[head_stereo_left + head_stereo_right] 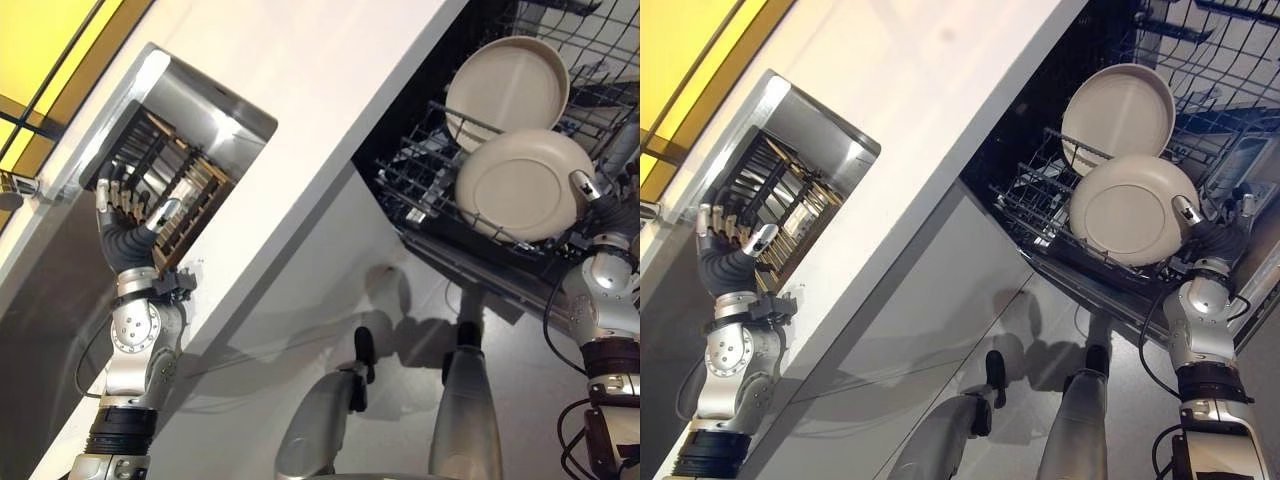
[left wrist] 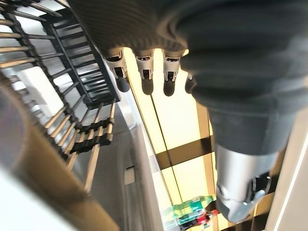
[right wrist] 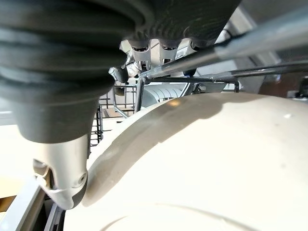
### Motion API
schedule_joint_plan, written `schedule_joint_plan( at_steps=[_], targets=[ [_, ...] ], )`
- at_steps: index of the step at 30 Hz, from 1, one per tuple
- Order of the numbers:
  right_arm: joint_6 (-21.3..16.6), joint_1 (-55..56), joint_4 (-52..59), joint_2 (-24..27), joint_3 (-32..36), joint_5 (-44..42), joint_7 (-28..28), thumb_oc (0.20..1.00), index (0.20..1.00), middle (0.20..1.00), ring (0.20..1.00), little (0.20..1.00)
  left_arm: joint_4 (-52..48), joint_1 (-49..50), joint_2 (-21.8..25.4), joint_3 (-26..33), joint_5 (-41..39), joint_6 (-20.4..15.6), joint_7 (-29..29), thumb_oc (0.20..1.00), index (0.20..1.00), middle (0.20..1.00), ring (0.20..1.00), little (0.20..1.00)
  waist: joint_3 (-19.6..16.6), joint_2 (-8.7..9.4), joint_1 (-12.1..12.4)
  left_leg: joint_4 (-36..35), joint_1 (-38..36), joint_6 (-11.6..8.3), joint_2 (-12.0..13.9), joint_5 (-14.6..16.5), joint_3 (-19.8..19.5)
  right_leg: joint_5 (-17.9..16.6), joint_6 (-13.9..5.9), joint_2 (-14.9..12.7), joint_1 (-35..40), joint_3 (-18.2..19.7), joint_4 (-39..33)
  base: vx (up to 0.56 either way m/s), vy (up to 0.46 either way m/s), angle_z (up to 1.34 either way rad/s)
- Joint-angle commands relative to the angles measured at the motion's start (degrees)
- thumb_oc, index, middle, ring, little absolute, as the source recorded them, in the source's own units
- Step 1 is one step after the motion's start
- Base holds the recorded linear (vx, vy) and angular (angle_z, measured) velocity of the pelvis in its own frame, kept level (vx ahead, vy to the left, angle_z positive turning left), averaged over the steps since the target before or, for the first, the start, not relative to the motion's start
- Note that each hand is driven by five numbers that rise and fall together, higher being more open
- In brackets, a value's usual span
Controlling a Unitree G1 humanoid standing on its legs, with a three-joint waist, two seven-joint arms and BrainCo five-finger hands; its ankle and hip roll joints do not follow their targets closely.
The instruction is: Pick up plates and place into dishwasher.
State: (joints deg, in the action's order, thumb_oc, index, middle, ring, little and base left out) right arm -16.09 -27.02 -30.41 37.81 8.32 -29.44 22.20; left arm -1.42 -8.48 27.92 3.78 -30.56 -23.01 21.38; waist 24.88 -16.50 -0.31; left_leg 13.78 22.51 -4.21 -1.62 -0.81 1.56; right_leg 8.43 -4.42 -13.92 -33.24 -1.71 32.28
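Two beige plates stand on edge in the dishwasher's lower wire rack (image 1: 415, 175): a far plate (image 1: 505, 90) and a near plate (image 1: 520, 185). My right hand (image 1: 1212, 240) reaches in at the near plate's rim. Its thumb (image 3: 62, 185) lies against the plate's (image 3: 216, 159) edge and its fingers are straight on the other side, behind a rack wire. My left hand (image 1: 125, 235) is up at the sink, fingers (image 2: 144, 79) straight, its fingertips at the slatted dish rack (image 1: 185, 200) that sits in the steel basin.
A white counter (image 1: 330, 100) runs between the sink and the dishwasher. The dishwasher door (image 1: 480, 265) hangs open below the lower rack, and an upper wire rack (image 1: 600, 40) lies beyond the plates. A yellow panel (image 1: 50, 40) is behind the sink.
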Motion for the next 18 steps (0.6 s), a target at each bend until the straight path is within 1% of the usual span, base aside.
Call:
schedule_joint_plan(
  at_steps=[1, 6, 9, 14, 18],
  targets=[
    [-3.4, -10.2, 2.8, -0.7, -4.2, 2.0, -1.9, 1.0, 1.0, 1.0, 1.0, 1.0, 0.6, -3.2, 1.2, -1.1, 1.3, -0.4, 1.4, 1.0, 1.0, 1.0, 1.0, 1.0, 4.9, 1.41, 1.2, 9.7, 3.5, 1.32, -1.6, 3.7, -1.2, -9.5, 0.23, -0.3, 4.7, 1.1, -15.0, 0.01, 0.044, 0.08],
    [-3.2, -11.1, 3.3, -2.8, -5.3, 0.0, -0.7, 1.0, 1.0, 1.0, 1.0, 1.0, 0.3, -3.4, 0.9, -1.2, 1.6, 0.2, 1.2, 1.0, 1.0, 1.0, 1.0, 1.0, 4.9, 1.89, 2.3, 9.2, 3.8, 1.65, -1.8, 4.2, -1.5, -10.0, -0.26, -1.0, 4.5, 0.3, -15.5, 0.03, 0.051, 0.04],
    [-3.8, -11.0, 4.9, -5.3, -6.0, -0.5, 0.2, 1.0, 1.0, 1.0, 1.0, 1.0, -0.1, -3.0, 0.7, -1.5, 1.3, 0.4, 1.1, 1.0, 1.0, 1.0, 1.0, 1.0, 4.9, 2.07, 2.9, 9.0, 3.9, 1.89, -2.0, 4.5, -1.8, -10.4, -0.47, -1.4, 4.8, 0.0, -16.1, 0.04, 0.072, 0.04],
    [-3.2, -12.2, 7.3, -7.8, -7.9, 1.5, 1.6, 1.0, 1.0, 1.0, 1.0, 1.0, -0.2, -2.7, 0.2, -1.8, 1.3, 0.1, 0.6, 1.0, 1.0, 1.0, 1.0, 1.0, 4.9, 1.71, 3.7, 7.9, 3.1, 2.15, -2.5, 4.5, -2.0, -11.2, -0.89, -2.4, 5.5, -0.3, -17.2, 0.03, 0.109, 0.06],
    [-1.7, -13.5, 10.7, -9.6, -10.3, 5.7, 3.4, 1.0, 1.0, 1.0, 1.0, 1.0, -0.5, -2.0, -0.4, -2.2, 1.2, -0.1, 0.4, 1.0, 1.0, 1.0, 1.0, 1.0, 4.9, 1.58, 4.6, 7.5, 2.7, 2.36, -3.0, 4.4, -2.1, -11.7, -1.22, -3.3, 5.9, -0.7, -17.8, 0.02, 0.111, 0.09]
  ],
)
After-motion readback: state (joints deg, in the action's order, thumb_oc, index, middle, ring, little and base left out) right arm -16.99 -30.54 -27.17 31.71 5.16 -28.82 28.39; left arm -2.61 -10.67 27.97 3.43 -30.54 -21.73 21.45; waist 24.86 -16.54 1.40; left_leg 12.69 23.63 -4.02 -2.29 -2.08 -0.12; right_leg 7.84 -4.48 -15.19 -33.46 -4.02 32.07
